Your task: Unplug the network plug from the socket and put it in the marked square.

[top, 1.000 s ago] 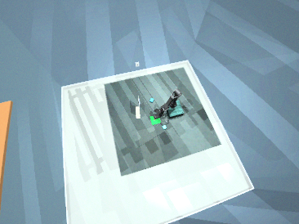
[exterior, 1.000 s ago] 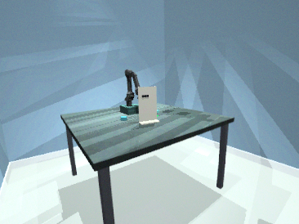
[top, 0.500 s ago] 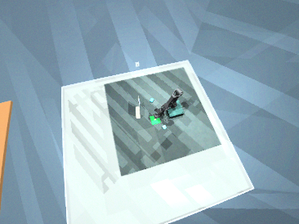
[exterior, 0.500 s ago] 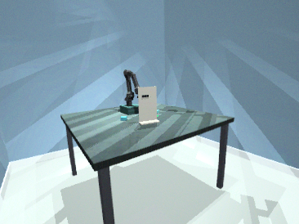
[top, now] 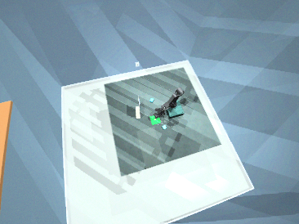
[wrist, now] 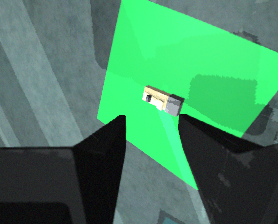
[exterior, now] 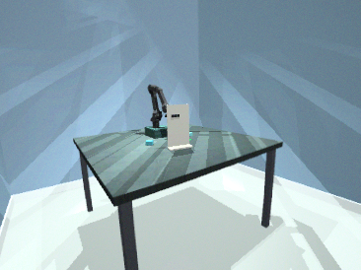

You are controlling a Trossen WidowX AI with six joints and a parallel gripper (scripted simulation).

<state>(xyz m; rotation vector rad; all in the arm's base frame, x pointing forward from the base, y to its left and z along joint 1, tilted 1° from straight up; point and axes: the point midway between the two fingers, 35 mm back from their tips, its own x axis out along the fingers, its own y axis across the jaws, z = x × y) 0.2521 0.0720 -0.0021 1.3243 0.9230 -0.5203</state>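
The plug (wrist: 163, 99), cream with a grey end, lies inside the green marked square (wrist: 150, 30) (top: 155, 123). My gripper (wrist: 152, 121) is open, with its fingertips pointing down at the square. The plug shows whole just beyond the fingertips, its grey end close to the right fingertip. The wrist view does not show whether they touch, or how high the fingertips are above the table. The cream upright panel (exterior: 179, 130) (top: 138, 113) stands away from the gripper, with a dark slot (exterior: 175, 115) near its top. The plug is too small to make out in the top and exterior views.
A small cyan block (top: 152, 100) lies on one side of the arm, and another cyan block (top: 164, 127) lies near the square. The arm's teal base (top: 176, 111) (exterior: 156, 131) stands behind the square, across from the panel.
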